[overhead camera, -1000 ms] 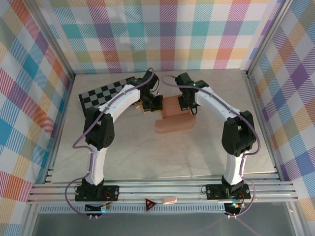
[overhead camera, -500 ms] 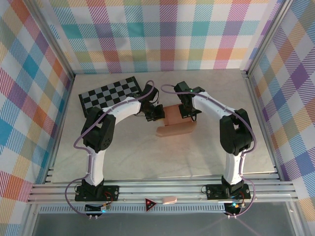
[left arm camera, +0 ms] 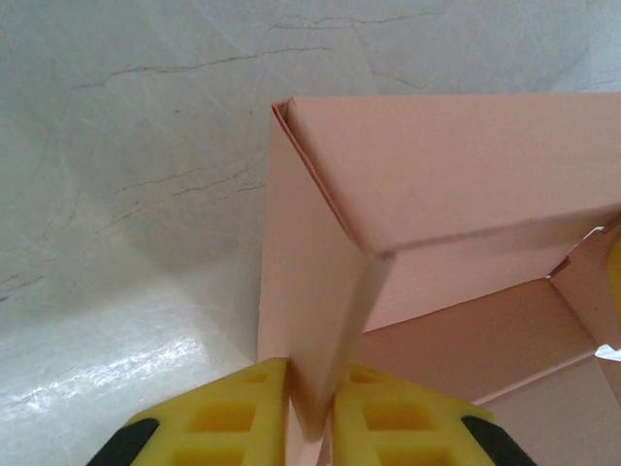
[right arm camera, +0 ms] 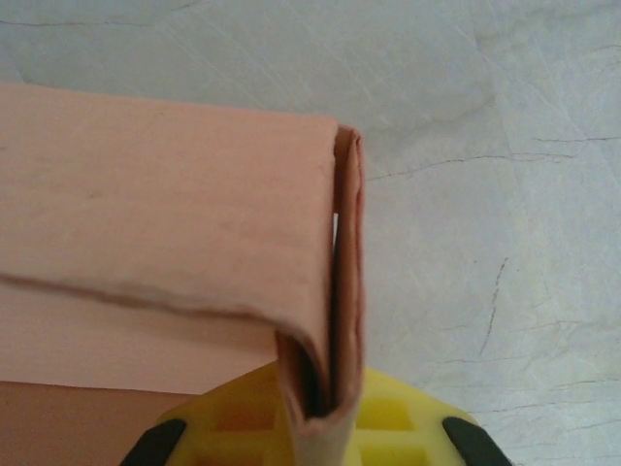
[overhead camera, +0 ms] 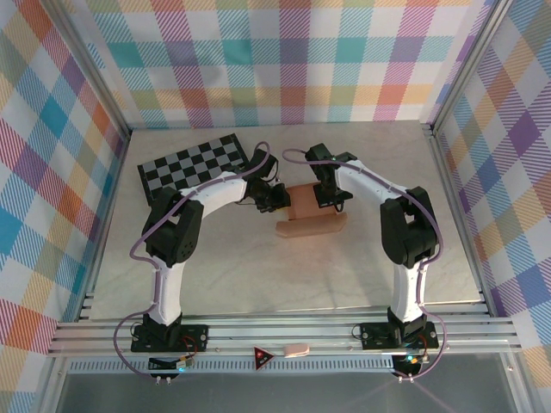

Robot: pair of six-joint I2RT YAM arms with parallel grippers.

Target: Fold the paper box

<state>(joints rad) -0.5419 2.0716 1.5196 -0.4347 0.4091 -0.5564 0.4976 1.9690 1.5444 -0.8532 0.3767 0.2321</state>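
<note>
The salmon-orange paper box (overhead camera: pixel 310 217) stands partly folded on the table's middle, between both arms. My left gripper (overhead camera: pixel 276 200) is at its left end. In the left wrist view the yellow fingers (left arm camera: pixel 238 408) are on both sides of a doubled side wall of the paper box (left arm camera: pixel 320 291), and the left gripper (left arm camera: pixel 310 379) is opening. My right gripper (overhead camera: pixel 332 200) is at the box's right end. In the right wrist view the right gripper (right arm camera: pixel 325 393) is shut on a folded double wall of the paper box (right arm camera: pixel 194 194).
A black-and-grey checkered board (overhead camera: pixel 194 162) lies at the back left, just beyond the left arm. Plaid walls and aluminium frame posts close in the table on three sides. Bare marbled tabletop (overhead camera: pixel 258 275) stretches in front of the box.
Both grippers have come down and drawn slightly nearer with the box, which now sits lower and flatter on the table. The left arm now hides less of the checkered board.
</note>
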